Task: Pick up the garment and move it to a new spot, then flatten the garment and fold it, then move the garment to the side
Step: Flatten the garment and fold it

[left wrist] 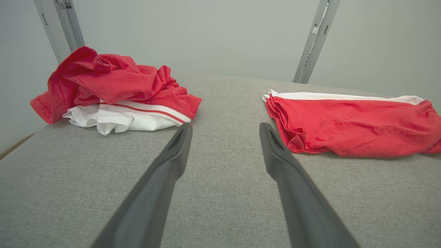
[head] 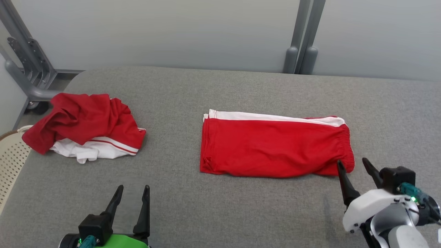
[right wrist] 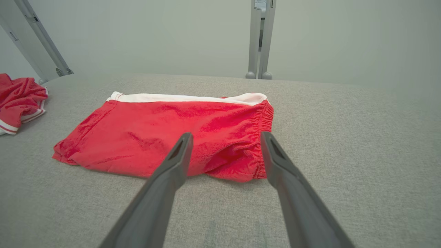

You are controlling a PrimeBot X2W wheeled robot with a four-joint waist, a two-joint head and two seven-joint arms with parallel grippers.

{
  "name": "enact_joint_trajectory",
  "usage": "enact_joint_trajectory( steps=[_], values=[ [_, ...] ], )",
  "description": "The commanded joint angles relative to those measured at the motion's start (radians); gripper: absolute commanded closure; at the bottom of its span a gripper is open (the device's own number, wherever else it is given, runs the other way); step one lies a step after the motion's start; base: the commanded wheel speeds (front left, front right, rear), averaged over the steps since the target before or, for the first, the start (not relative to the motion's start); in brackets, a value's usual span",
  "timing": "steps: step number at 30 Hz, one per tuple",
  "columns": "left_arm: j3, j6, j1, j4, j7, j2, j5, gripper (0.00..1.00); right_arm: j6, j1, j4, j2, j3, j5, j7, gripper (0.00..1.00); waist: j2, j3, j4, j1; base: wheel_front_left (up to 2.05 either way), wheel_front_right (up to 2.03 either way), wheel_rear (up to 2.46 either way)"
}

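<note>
Folded flat in the middle of the grey table [head: 241, 86] lie red shorts with a white side stripe [head: 275, 146], [left wrist: 351, 120], [right wrist: 172, 131], the garment. My right gripper [head: 353, 163], [right wrist: 225, 137] stands open just at the near right corner of the shorts by the elastic waistband, with nothing between its fingers. Low at the near left, my left gripper [head: 133, 187], [left wrist: 225, 127] is open and empty, pointing between the folded shorts and a crumpled heap.
A crumpled red and white garment [head: 84, 127], [left wrist: 113, 91], [right wrist: 19, 100] lies heaped at the table's left end. A pale perforated basket [head: 10, 158] sits past the left edge. Grey metal frame posts [head: 303, 38] stand behind the table against the wall.
</note>
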Motion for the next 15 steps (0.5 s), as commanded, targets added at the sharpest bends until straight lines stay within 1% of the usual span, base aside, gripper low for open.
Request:
enact_joint_trajectory(
  steps=[1,5,7,8,12,15],
  values=[
    [-0.001,0.0,-0.02,-0.003,0.001,-0.001,0.001,0.0,-0.001,-0.028,-0.006,-0.003,-0.013,-0.01,0.032,0.0,0.0,0.018,0.0,0.0,0.0,0.0,0.0],
    [-0.021,-0.009,-0.028,0.003,0.015,-0.008,-0.008,0.0,-0.001,-0.12,-0.004,-0.003,-0.078,-0.02,0.274,0.0,0.0,0.051,0.005,0.0,0.0,0.0,0.0],
    [-0.03,-0.017,-0.04,0.005,0.024,-0.009,-0.015,0.0,-0.001,-0.186,-0.029,-0.004,-0.12,-0.045,0.366,0.0,0.0,0.071,0.01,0.0,0.0,0.0,0.0],
    [-0.038,-0.019,-0.047,0.006,0.025,-0.009,-0.015,0.0,-0.001,-0.211,-0.035,-0.005,-0.144,-0.055,0.405,0.0,0.0,0.083,0.015,0.0,0.0,0.0,0.0],
    [-0.059,-0.026,-0.073,0.002,0.024,-0.015,-0.015,0.0,0.0,-0.293,-0.055,-0.003,-0.173,-0.117,0.544,0.0,0.0,0.121,0.037,0.0,0.0,0.0,0.0],
    [-0.072,-0.033,-0.098,0.004,0.029,-0.02,-0.03,0.0,-0.001,-0.327,-0.063,-0.003,-0.195,-0.166,0.612,0.0,0.0,0.15,0.055,0.0,0.0,0.0,0.0]
  ],
)
